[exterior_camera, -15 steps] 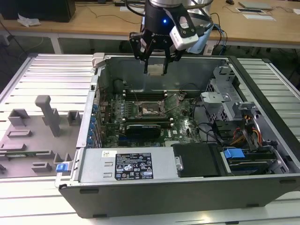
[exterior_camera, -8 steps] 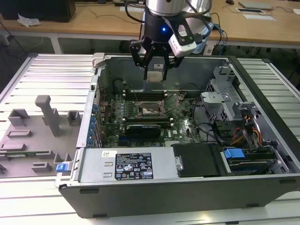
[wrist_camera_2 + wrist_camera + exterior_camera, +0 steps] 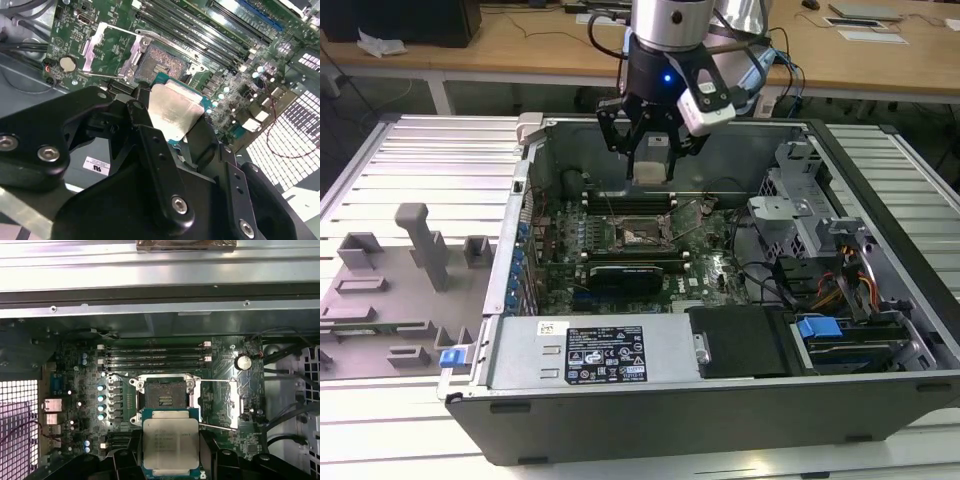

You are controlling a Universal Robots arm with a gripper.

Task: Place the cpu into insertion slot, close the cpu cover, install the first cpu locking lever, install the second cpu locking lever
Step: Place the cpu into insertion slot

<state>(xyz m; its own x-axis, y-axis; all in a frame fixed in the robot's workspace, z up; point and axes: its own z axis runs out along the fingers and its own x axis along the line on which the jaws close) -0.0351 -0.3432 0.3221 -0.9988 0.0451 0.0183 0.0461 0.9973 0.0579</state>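
Silvery cpu (image 3: 171, 442) clamped between gripper (image 3: 650, 168) fingers, hovering above insertion slot (image 3: 162, 397); cpu cover (image 3: 92, 47) flipped open alongside.

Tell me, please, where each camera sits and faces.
Exterior view: off the arm, looking down into the computer case; arm and hand show.
First wrist view: at the wrist, facing straight onto the insertion slot; fingertips show.
Second wrist view: at the wrist, slanted across the hand's black fingers.
Both wrist views share the held cpu.

The gripper (image 3: 172, 122) pinches the cpu (image 3: 174, 111) above the green board (image 3: 107, 15); the insertion slot (image 3: 162, 62) sits bare, the cpu cover (image 3: 107, 47) open beside it.
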